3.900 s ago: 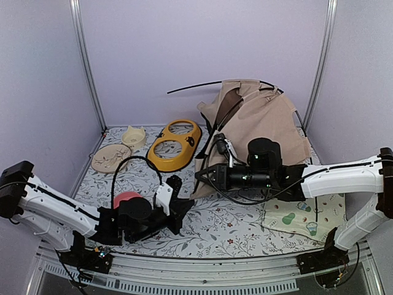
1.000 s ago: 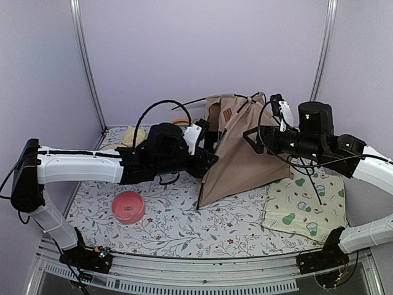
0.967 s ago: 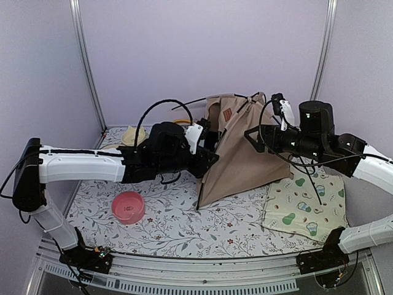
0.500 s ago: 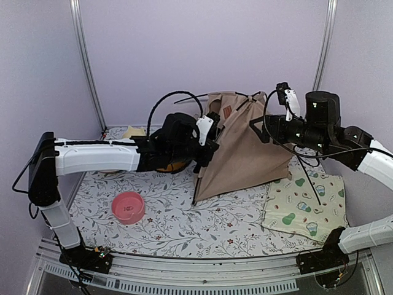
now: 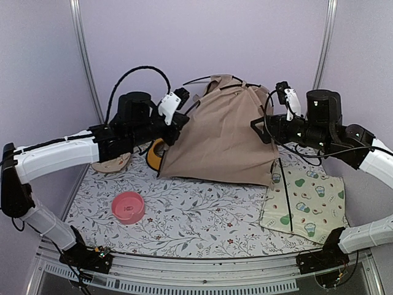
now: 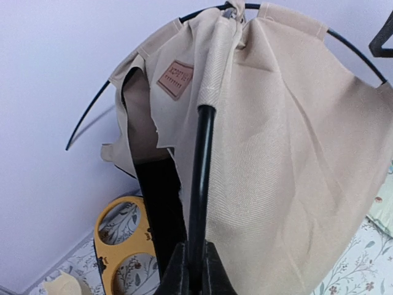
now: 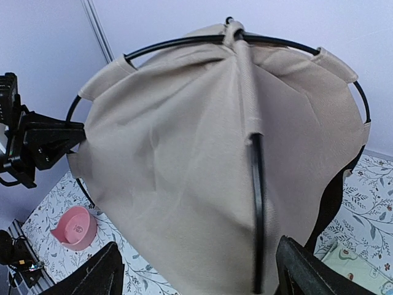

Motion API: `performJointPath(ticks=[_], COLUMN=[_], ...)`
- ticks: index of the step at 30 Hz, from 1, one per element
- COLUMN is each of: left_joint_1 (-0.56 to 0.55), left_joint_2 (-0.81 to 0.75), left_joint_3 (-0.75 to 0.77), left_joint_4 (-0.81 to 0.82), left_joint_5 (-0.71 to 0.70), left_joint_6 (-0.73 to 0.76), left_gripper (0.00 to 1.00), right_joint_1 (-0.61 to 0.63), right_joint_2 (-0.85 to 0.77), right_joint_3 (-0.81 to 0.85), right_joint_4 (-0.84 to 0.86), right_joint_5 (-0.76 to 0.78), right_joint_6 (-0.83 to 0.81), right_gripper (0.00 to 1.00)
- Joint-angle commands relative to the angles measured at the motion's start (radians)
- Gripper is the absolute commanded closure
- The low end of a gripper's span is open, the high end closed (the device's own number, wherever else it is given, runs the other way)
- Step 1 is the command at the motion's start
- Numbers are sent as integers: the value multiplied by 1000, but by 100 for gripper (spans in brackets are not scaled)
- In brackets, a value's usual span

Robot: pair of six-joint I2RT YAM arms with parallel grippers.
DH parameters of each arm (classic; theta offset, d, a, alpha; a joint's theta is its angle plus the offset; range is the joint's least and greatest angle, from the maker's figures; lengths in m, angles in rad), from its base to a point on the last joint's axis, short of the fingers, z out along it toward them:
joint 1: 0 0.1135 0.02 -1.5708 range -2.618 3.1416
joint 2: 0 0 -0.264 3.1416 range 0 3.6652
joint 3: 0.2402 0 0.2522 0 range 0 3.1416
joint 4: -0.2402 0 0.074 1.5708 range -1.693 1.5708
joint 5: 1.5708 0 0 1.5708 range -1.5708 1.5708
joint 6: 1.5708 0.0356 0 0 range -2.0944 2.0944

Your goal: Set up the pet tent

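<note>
The pet tent [image 5: 221, 135] stands at the back of the table, a wide tan fabric dome on thin black crossing poles. In the left wrist view its brown label patch [image 6: 175, 78] faces me. My left gripper [image 6: 193, 270] is shut on a black pole [image 6: 202, 184] at the tent's left side [image 5: 177, 123]. My right gripper [image 7: 199, 276] is open at the tent's right side [image 5: 263, 130], its fingers wide apart in front of the fabric [image 7: 172, 153]. A loose pole end [image 5: 285, 196] hangs down over the mat, and the same pole [image 7: 255, 215] shows in the right wrist view.
A pink bowl [image 5: 128, 207] sits front left. The yellow double-bowl feeder [image 5: 153, 157] is half hidden behind the tent's left edge, with a tan plate [image 5: 110, 165] beside it. The cream mat with green prints [image 5: 313, 196] lies at the right.
My left gripper has shut on the pole and swung left and back, spreading the tent from a narrow folded shape into a wide dome. The right arm has risen and moved to the right.
</note>
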Motion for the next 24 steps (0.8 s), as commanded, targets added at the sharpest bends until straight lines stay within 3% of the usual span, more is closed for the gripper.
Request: performJointPath(ticks=[1,6,13,18,24], left_joint_1=[84,146,184,194,231], left_joint_2=[-114,-172,-177,-173,-141], left_joint_3=[-68,-128,-151,-161,-131], left_joint_4=[112,136,157,164,138], left_joint_5=[131,194,207,210,132], left_joint_6=[102,121,114,110,85], left_gripper=[100,100,100,100,100], right_joint_1=[-10,-14,-15,-13,-13], right_joint_2=[-19,1,100,153,146], right_joint_3=[65,77,76,62,-31], right_joint_4=[-12,-11,-11,-30,-33], right_joint_5=[2,-56,-249,-216,-209], right_joint_6=[-29,-25,6,51,97], right_gripper=[12,13,23,29,50])
